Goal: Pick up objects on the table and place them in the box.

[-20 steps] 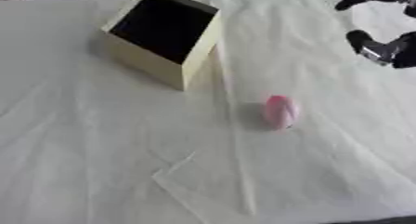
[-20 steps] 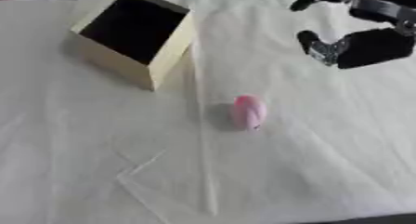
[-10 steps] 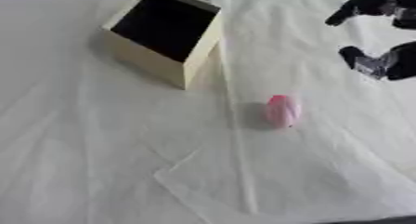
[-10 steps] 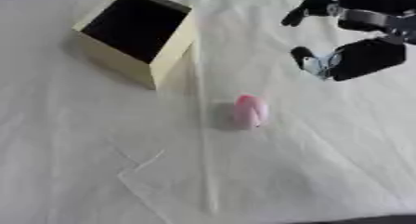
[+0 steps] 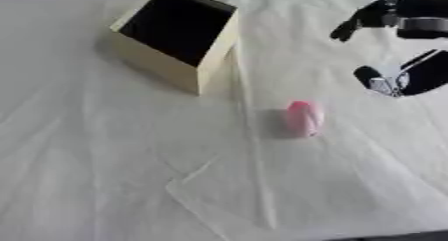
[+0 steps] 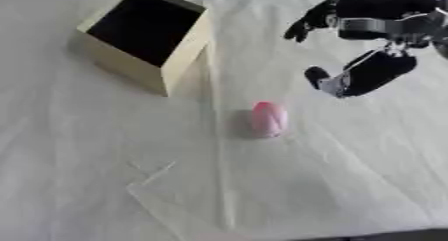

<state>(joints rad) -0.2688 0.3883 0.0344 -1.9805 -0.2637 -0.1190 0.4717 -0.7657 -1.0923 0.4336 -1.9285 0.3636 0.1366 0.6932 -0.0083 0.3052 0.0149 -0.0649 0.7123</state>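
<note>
Test bench: white cloth-covered table [image 5: 79, 175].

Pink object [image 6: 269, 118], cream box [image 5: 179, 38] with black inside, white cloth [image 5: 105, 160].

text: none legible | box [image 5: 179, 35] at 11 o'clock: faces looked plain | pink object [image 5: 303, 118] at centre: perhaps unmarked, too blurred to tell | labels, numbers: none read

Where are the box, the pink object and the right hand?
box [image 5: 166, 70]: left eye view, on its front cream wall.
pink object [image 5: 303, 118]: left eye view, on its middle.
right hand [image 6: 372, 20]: right eye view, on the back of the hand.
</note>
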